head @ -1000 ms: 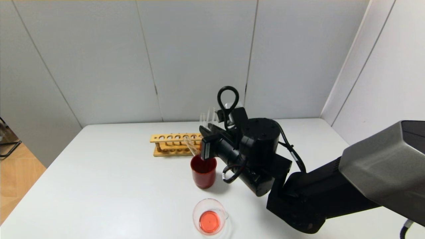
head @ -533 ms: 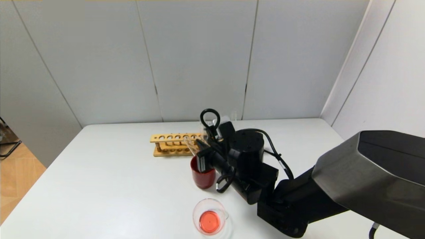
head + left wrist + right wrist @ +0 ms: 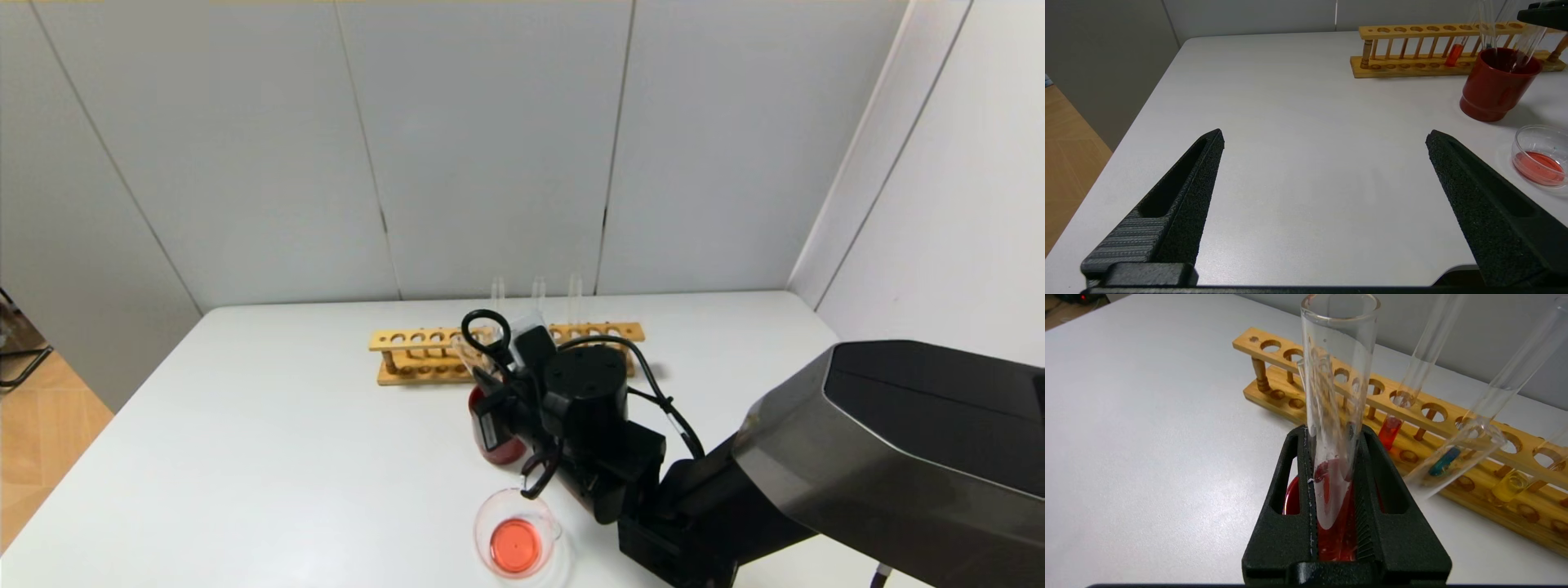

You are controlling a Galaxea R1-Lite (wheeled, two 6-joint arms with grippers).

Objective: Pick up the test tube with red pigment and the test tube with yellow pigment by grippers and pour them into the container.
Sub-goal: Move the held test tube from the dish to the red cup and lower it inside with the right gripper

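My right gripper (image 3: pixel 1334 433) is shut on an empty clear test tube (image 3: pixel 1337 375), held nearly upright with its round end down inside the dark red cup (image 3: pixel 1291 496). In the head view this gripper (image 3: pixel 478 377) is right over that cup (image 3: pixel 506 451). The test tube with red pigment (image 3: pixel 1390 430) and the test tube with yellow pigment (image 3: pixel 1511 486) stand in the wooden rack (image 3: pixel 1453 400). The container (image 3: pixel 516 543) stands in front of the red cup with red-orange liquid in it. My left gripper (image 3: pixel 1326 134) is open and empty over bare table at the left.
A tube with teal-blue liquid (image 3: pixel 1443 461) stands in the rack between the red and yellow ones. Another empty tube (image 3: pixel 1486 24) leans in the red cup (image 3: pixel 1492 90). The rack (image 3: pixel 416 339) lies along the back of the white table. My right arm covers the table's right front.
My right gripper has come down and toward the front left with the empty tube, lowering it into the red cup. The tube tops in the rack behind it are now uncovered.
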